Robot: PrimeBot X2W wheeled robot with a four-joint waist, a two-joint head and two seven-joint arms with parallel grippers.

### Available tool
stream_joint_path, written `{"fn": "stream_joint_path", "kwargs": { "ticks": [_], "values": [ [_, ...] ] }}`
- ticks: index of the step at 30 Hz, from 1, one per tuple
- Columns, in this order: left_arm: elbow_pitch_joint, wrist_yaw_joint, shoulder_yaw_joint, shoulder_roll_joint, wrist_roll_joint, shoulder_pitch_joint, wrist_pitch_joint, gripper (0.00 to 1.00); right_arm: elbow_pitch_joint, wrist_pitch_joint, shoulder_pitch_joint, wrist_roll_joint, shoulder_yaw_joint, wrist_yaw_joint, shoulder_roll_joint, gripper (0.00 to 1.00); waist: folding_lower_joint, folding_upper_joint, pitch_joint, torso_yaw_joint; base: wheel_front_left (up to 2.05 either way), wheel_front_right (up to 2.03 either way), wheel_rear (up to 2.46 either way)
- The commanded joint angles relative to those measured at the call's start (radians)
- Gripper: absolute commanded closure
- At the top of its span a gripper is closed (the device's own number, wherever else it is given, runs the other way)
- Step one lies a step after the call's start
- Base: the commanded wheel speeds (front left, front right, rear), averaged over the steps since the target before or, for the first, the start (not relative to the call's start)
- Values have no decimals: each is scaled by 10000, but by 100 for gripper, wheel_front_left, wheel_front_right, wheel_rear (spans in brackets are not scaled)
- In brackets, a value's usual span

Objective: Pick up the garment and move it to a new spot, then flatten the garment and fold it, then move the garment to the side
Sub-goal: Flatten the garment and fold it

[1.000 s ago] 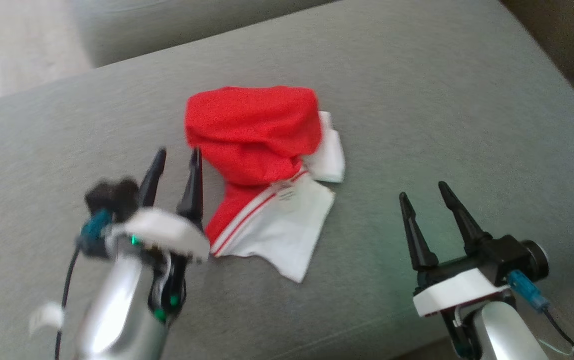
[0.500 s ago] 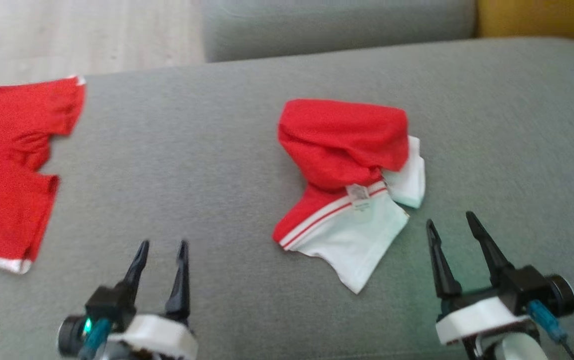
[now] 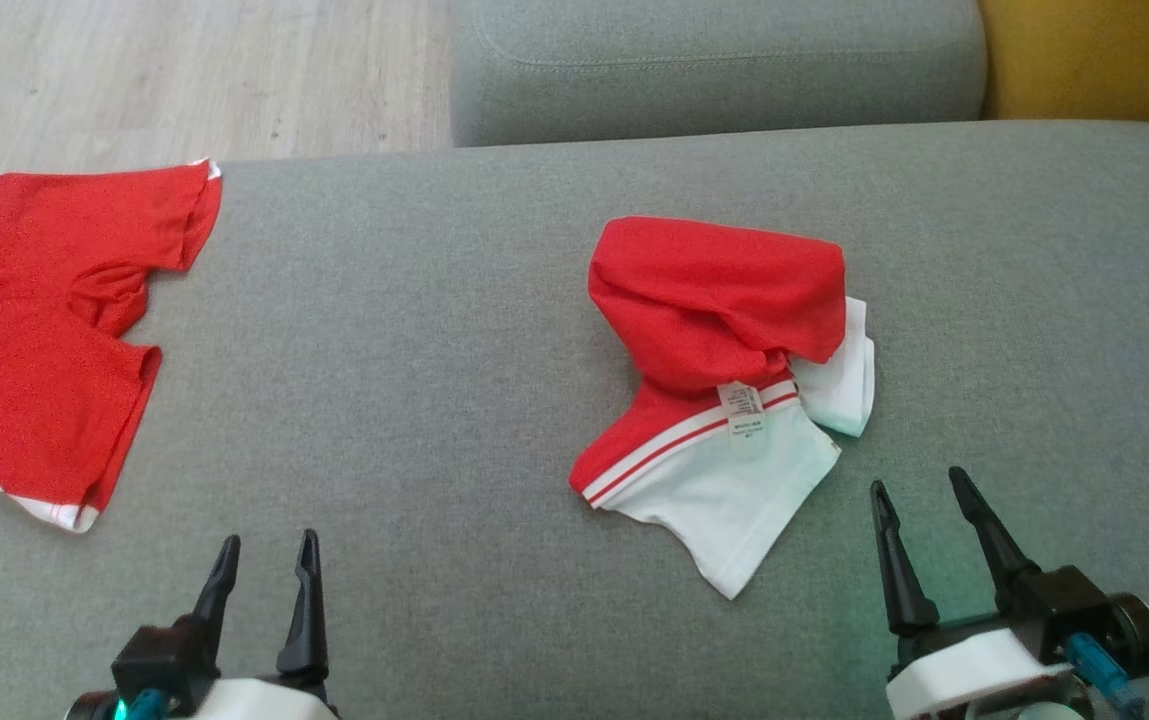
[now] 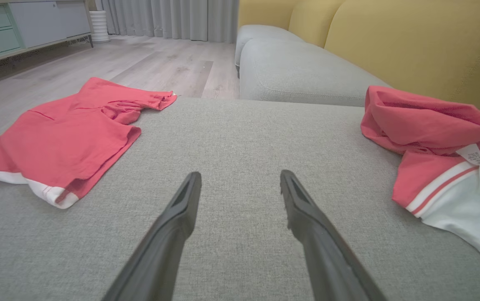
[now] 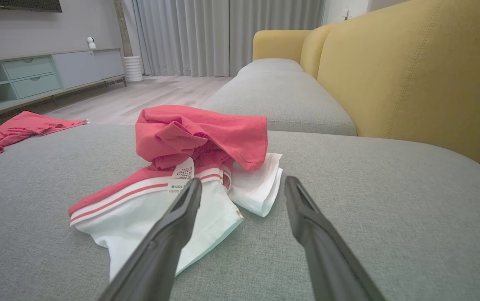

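The crumpled red-and-white garment point(image 3: 724, 330) lies right of centre on the grey sofa seat point(image 3: 434, 350), well clear of its far and near edges. A broad bare stretch of seat separates it from a second red garment point(image 3: 44, 340), which lies flat at the left edge and partly overhangs the wooden floor point(image 3: 184, 80). At the near edge, the left hand point(image 3: 269, 540) and right hand point(image 3: 916, 480) both have their fingers spread and hold nothing. The right hand is near the garment's white hem.
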Motion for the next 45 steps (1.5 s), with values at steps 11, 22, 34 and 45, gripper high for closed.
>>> {"fn": "stream_joint_path", "kwargs": {
  "ticks": [11, 22, 34, 45],
  "values": [
    [-396, -150, 434, -79, 11, -475, -120, 0, 74, -109, -901, -1161, 1325, 77, -152, 0, 0, 0, 134, -123, 0, 0, 0],
    [-345, 19, -16, -84, -467, -880, -120, 0, 2676, 3730, -3686, -706, 5563, 77, -1374, 0, 0, 0, 487, 294, 0, 0, 0],
    [-392, 189, -72, -85, -625, -950, -120, 0, 2477, 6047, -4605, 993, 6537, 77, -1849, 100, 0, 0, 699, 723, 0, 0, 0],
    [-356, 236, -217, -85, -712, -987, -120, 0, -1781, 7306, -7048, 3839, 7115, 77, -1262, 100, 0, 0, 211, 575, 0, 0, 0]
  ]
}}
